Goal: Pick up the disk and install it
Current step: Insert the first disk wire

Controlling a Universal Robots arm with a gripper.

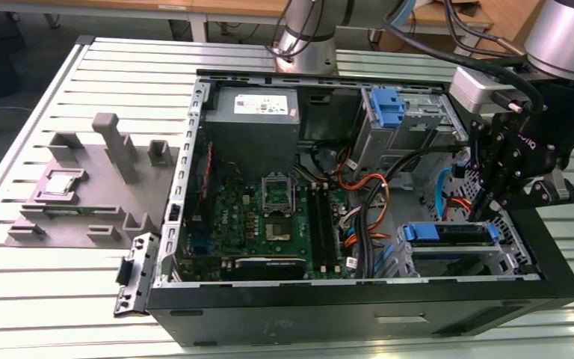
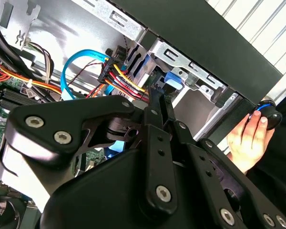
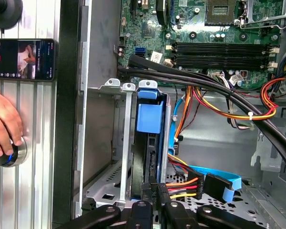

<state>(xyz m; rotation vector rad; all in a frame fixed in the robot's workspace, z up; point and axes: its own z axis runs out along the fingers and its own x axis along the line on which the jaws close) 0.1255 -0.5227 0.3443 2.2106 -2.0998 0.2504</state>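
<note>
Your black robot hand (image 1: 507,196), its fingers seemingly closed on something, hangs above the silver blue-railed disk (image 3: 150,143) already standing edgewise in the grey metal bay (image 3: 126,143) at the open black computer case (image 1: 367,303)'s front corner.

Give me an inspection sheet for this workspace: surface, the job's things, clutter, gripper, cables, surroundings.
Surface: slatted metal table carrying an open computer case.
Job's things: the disk sits edge-on in the drive cage, its blue bracket showing in the first wrist view.
Clutter: grey fixture block on the exterior view's left holding a small silver chip; a phone lying on the table.
Gripper: the gripper is at the disk's end near the power plug; it is nearly shut.
Cables: orange, red, yellow and black wire bundles and a blue flat cable cross the case.
Surroundings: a person's hand rests on a knob beside the case.
</note>
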